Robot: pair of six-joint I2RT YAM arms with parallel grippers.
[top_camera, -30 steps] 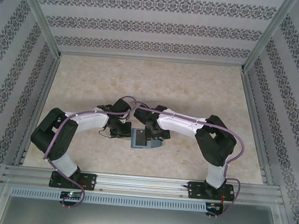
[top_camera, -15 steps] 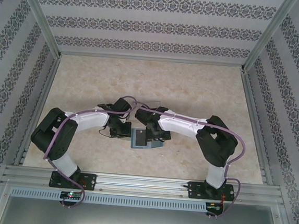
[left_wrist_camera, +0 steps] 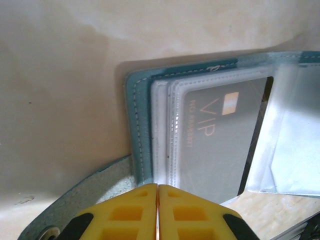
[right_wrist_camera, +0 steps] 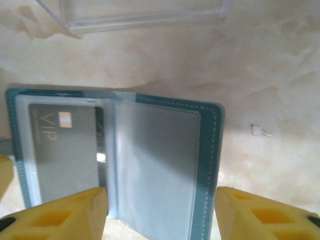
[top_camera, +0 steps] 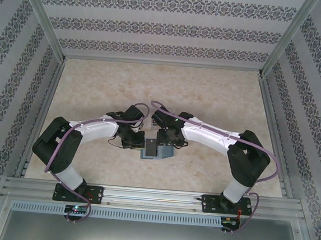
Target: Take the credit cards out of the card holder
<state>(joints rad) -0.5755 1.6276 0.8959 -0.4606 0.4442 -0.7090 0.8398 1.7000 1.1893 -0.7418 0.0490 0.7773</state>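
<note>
Right gripper [right_wrist_camera: 160,215] was held apart astride the 3 o'clock panel of the card holder [right_wrist_camera: 207,150] | left gripper [left_wrist_camera: 159,210] was pressed together at its hem | credit card [right_wrist_camera: 62,150] was lodged in the 9 o'clock sleeve | the card's edge was left unpinched, holder pinned.

card holder [left_wrist_camera: 137,120] cropped right, card [left_wrist_camera: 215,145] lettering blurred

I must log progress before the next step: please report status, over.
Left gripper shut at edge of card holder. Right gripper open, straddling one panel. VIP card still in sleeve. Clear tray beyond, not blocking.
</note>
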